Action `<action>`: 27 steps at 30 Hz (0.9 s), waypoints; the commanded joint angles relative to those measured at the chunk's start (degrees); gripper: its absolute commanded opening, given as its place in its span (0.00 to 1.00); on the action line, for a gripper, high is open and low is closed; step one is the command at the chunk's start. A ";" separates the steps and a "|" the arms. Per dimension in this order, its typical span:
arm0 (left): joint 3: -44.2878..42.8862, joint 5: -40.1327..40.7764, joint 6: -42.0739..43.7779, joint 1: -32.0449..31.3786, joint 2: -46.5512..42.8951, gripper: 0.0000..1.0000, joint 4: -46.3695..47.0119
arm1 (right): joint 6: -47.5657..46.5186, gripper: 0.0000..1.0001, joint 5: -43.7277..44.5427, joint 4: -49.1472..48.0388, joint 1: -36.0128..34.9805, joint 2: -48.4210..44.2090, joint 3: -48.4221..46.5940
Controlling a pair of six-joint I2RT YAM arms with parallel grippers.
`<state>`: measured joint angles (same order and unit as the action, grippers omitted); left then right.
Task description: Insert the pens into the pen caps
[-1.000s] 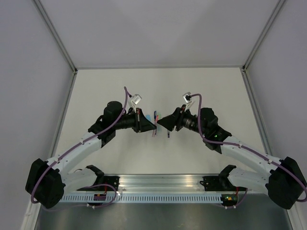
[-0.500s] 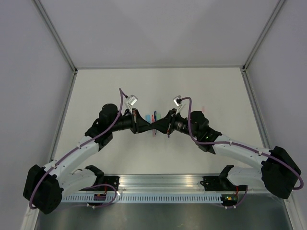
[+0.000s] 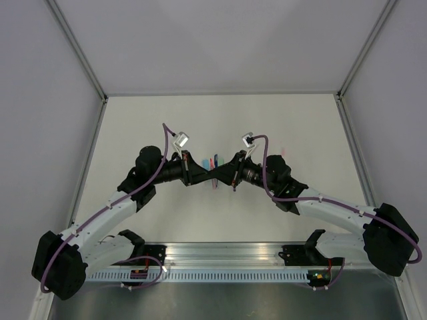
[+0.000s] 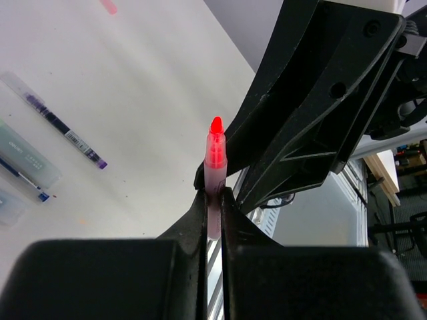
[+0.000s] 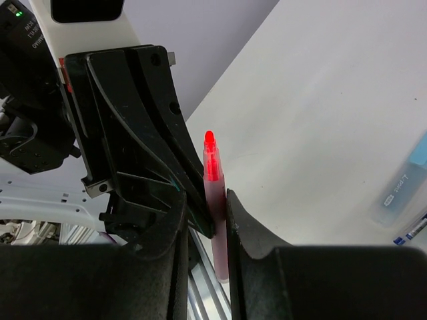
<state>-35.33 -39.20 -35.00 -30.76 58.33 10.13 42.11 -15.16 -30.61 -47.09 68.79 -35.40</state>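
White tabletop (image 3: 280,127), grey walls. My left gripper (image 4: 213,193) is clamped on the red pen (image 4: 215,153), tip poking out, held at centre. The right gripper (image 5: 207,199) is loosely around the same barrel. It's 1 light, stiff, slick stick, so I'd grip mid-barrel, clear of the tip.

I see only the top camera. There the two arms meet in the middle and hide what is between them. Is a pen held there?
Observer: Yes. The left wrist view shows the left gripper with its jaws shut on a red pen.
Operator: And the right arm?
Observer: In the right wrist view the same pen stands between the jaws of the right gripper and touches one of them. They do not pinch it.
Operator: Is a cap on the tip?
Observer: No. The red tip is bare and points away from both wrists.
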 commanded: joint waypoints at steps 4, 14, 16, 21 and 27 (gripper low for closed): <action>1.49 -8.61 -6.74 -1.58 -2.51 0.02 13.41 | 6.31 0.00 -1.36 -13.85 -0.63 -0.15 0.59; 0.70 -9.31 -7.80 -1.58 -6.38 0.02 14.30 | 11.50 0.00 -2.60 -18.87 -0.63 -2.09 1.65; 0.79 -9.58 -8.32 -1.58 -6.82 0.02 15.79 | 12.64 0.00 -2.86 -20.62 -0.63 -1.91 2.26; 0.97 -11.25 -9.29 -1.67 -7.44 0.02 18.25 | 14.05 0.00 -2.77 -22.82 -0.63 -1.73 2.61; 0.70 -11.60 -10.17 -1.67 -7.70 0.02 19.75 | 14.58 0.00 -3.12 -23.88 -0.63 -1.38 2.70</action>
<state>-33.87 -45.74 -44.10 -31.16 51.57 25.45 55.11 -18.70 -50.72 -47.29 66.61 -32.62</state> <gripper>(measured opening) 0.052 0.197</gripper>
